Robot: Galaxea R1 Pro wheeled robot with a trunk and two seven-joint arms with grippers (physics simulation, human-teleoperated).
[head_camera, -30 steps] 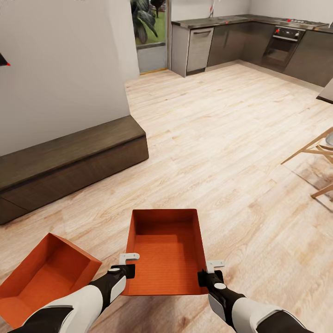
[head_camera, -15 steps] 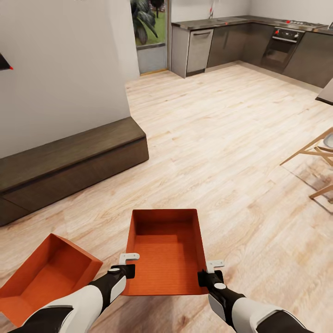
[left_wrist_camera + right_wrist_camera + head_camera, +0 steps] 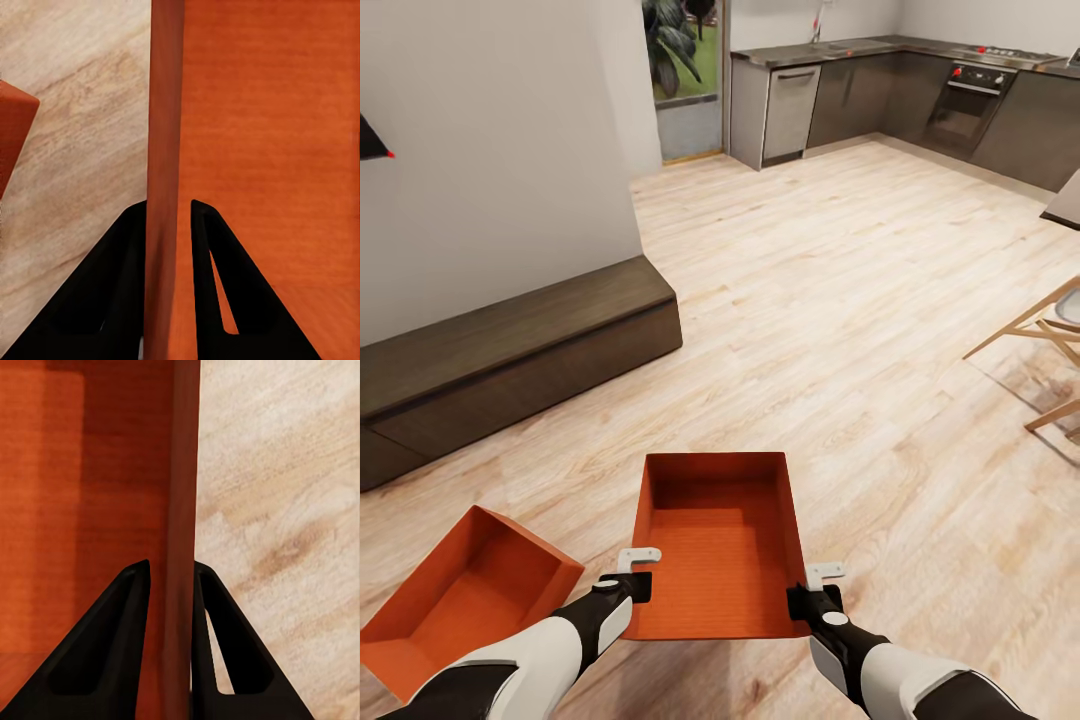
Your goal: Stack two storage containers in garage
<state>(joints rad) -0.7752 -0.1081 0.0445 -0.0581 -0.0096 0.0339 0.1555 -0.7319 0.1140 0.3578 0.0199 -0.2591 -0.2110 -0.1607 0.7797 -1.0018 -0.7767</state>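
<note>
Carried container held between both end effectors above the light plank floor; second container rests on the floor beside it.

Head view: the carried container (image 3: 720, 545), orange-red and open-topped, sits level between the arms, with the left end effector (image 3: 632, 570) clamped on its left wall and the right end effector (image 3: 815, 590) clamped on its right wall. The second container (image 3: 465, 600) lies tilted on the plank floor (image 3: 840, 330), just left of the carried container. A low dark bench (image 3: 510, 350) runs along the white wall beyond it; kitchen cabinets (image 3: 880, 95) stand far behind. Left wrist view: two black fingers (image 3: 217, 277) pinch the thin wall, one on each face. Right wrist view: fingers (image 3: 124, 637) likewise nipped tight on the opposite wall.
</note>
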